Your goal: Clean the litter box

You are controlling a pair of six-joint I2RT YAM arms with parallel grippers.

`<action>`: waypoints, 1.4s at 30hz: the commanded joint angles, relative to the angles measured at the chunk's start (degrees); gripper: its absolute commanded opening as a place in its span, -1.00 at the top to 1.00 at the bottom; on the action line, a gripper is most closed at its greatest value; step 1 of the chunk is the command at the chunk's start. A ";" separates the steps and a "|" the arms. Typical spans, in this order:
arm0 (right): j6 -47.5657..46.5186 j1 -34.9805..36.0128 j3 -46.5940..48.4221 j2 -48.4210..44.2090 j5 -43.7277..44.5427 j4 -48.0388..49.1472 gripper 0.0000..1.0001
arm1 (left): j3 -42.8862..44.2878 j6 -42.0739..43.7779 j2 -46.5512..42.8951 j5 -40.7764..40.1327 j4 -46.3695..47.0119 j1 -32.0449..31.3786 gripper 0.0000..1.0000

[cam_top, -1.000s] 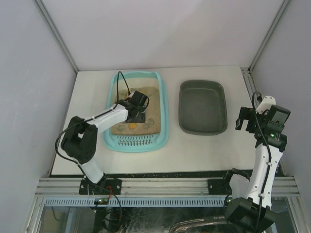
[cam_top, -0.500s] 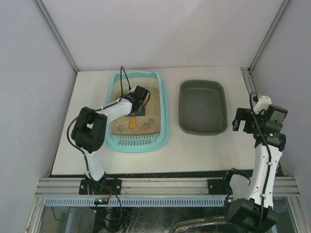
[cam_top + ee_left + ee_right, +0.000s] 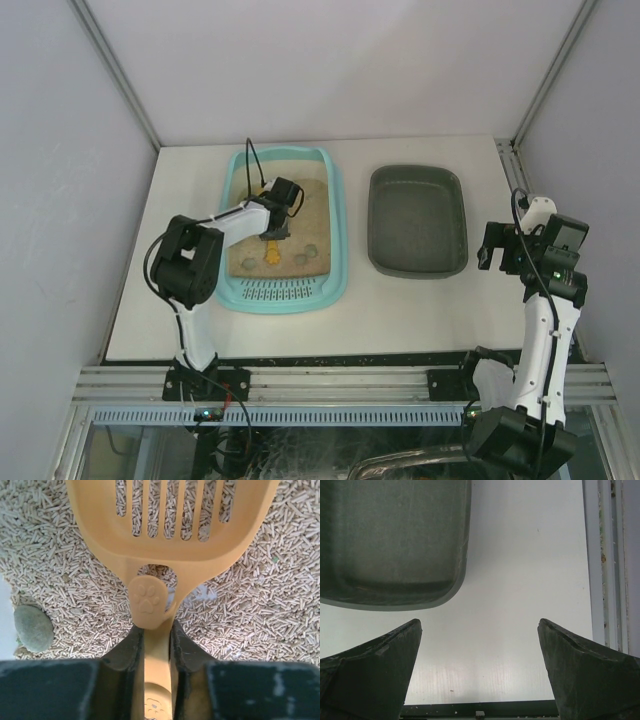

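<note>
The litter box point(image 3: 340, 232) is a light turquoise tray on the left half of the table, filled with tan pellets point(image 3: 280, 605). On the pellets lies an orange slotted scoop point(image 3: 272, 258), seen close up in the left wrist view point(image 3: 172, 540). My left gripper point(image 3: 275, 232) reaches down into the box and is shut on the scoop's handle point(image 3: 156, 630), just behind its paw-print boss. A grey-green lump point(image 3: 33, 628) rests on the pellets left of the scoop. My right gripper point(image 3: 492, 248) hangs open over bare table point(image 3: 480, 627), right of the grey tray, holding nothing.
A dark grey tray point(image 3: 417, 220) stands right of the litter box; its near right corner point(image 3: 390, 540) shows in the right wrist view. More lumps point(image 3: 308, 254) lie near the box's grate point(image 3: 282, 291). A metal rail point(image 3: 607, 560) runs along the table's right edge.
My left gripper has closed on the scoop's handle, and the left arm's elbow has folded in closer to the box. The right arm has hardly moved.
</note>
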 commanded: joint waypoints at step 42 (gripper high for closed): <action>13.06 47.64 64.24 63.77 -30.91 9.87 -1.00 | -8.66 15.66 -41.28 11.75 -21.78 -12.06 0.99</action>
